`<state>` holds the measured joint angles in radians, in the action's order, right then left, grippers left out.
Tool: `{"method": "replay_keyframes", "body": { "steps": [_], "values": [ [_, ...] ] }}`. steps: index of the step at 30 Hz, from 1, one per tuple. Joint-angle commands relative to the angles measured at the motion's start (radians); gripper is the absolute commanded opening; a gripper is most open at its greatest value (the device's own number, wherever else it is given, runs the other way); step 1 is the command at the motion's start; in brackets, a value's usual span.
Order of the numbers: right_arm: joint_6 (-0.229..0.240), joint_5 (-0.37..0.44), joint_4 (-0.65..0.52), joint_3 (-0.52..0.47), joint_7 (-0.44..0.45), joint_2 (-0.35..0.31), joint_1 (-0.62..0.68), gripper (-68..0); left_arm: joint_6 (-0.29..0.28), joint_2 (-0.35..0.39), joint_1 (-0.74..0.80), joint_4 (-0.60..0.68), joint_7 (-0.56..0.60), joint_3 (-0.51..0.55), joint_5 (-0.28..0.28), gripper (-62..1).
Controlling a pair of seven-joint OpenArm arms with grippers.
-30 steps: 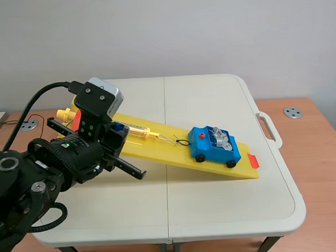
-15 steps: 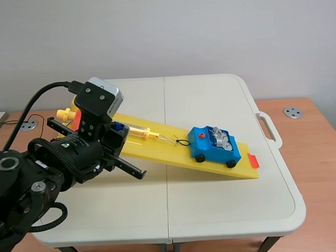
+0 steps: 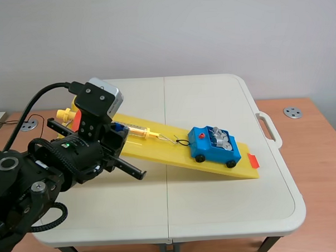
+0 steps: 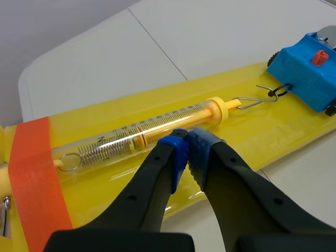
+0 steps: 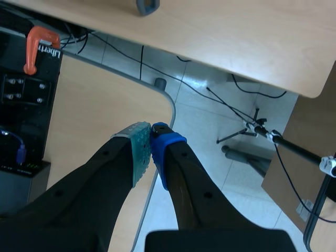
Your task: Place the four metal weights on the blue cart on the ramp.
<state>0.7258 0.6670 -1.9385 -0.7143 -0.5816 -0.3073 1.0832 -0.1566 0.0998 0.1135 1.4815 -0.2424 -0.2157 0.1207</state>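
The cart (image 3: pixel 213 144) stands low on the ramp (image 3: pixel 169 154), ahead of the left tool (image 4: pixel 186 139) and well apart from it. The weights (image 3: pixel 220 137) lie piled in the cart's open bed; their count cannot be told.

The left tool is closed on nothing, its 2 blue pads pressed together. The tips sit right at the spring scale (image 4: pixel 152 131), near its yellow end cap; whether they touch it cannot be told. The scale lies lengthwise on the ramp, running from beside the tool toward the cart, and its wire hook (image 4: pixel 254 100) reaches a black loop at the cart's near end.

The cart is blue moulded plastic, boxy, with black wheels (image 3: pixel 231 164) and a small red knob (image 4: pixel 318 57) on top. The weights are silvery metal, rounded and shiny. The ramp is a long, flat, glossy yellow plastic board resting on the white counter (image 3: pixel 216 207). The scale is a clear tube with a steel coil spring inside. A band of orange tape (image 4: pixel 37 178) crosses the ramp behind the tool.

The right tool (image 5: pixel 151 135) is also closed and empty, its grey-green and blue pads meeting. Under it are a tiled floor (image 5: pixel 210 121) and cables (image 5: pixel 220 100).
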Motion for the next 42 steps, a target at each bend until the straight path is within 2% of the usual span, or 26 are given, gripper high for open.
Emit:
{"method": "replay_keyframes", "body": {
  "steps": [1, 5, 9, 12, 18, 23, 27, 32, 37, 42],
  "values": [
    [0.02, 0.071, -0.095, -0.05, 0.079, -0.018, -0.041, -64.2, 0.04, -0.015, -0.033, 0.138, 0.084, 0.014, -0.074, -58.2],
    [0.02, 0.072, -0.095, -0.05, 0.088, -0.023, -0.113, -63.7, 0.037, -0.008, -0.014, 0.205, 0.013, 0.014, -0.095, -56.7],
    [0.02, 0.098, -0.095, -0.043, 0.09, -0.023, -0.189, -62.0, 0.038, 0.016, 0.038, 0.28, -0.015, 0.014, -0.11, -44.7],
    [0.02, 0.105, -0.095, -0.024, 0.09, -0.023, -0.246, -51.5, 0.038, 0.045, 0.093, 0.33, -0.017, 0.014, -0.11, -34.7],
    [0.02, 0.105, -0.095, 0.061, 0.091, -0.023, -0.348, -25.3, 0.039, 0.09, 0.226, 0.452, -0.019, 0.029, -0.11, -19.1],
    [0.02, 0.104, -0.095, 0.154, 0.108, -0.023, -0.415, -12.4, 0.038, 0.09, 0.343, 0.56, -0.019, 0.077, -0.145, -7.3],
    [0.02, 0.096, -0.095, 0.215, 0.162, -0.023, -0.466, -1.2, 0.038, 0.09, 0.425, 0.626, -0.021, 0.115, -0.171, 1.1],
    [0.02, 0.057, -0.095, 0.272, 0.195, -0.022, -0.52, -1.4, 0.038, 0.09, 0.508, 0.686, -0.065, 0.147, -0.215, 1.4],
    [0.02, 0.044, -0.095, 0.341, 0.21, -0.022, -0.547, -1.4, 0.038, 0.09, 0.569, 0.714, -0.075, 0.17, -0.231, 1.4],
    [0.02, -0.025, -0.093, 0.415, 0.239, -0.021, -0.549, -1.4, 0.038, 0.09, 0.576, 0.715, -0.091, 0.179, -0.241, 1.4]
  ]
}}
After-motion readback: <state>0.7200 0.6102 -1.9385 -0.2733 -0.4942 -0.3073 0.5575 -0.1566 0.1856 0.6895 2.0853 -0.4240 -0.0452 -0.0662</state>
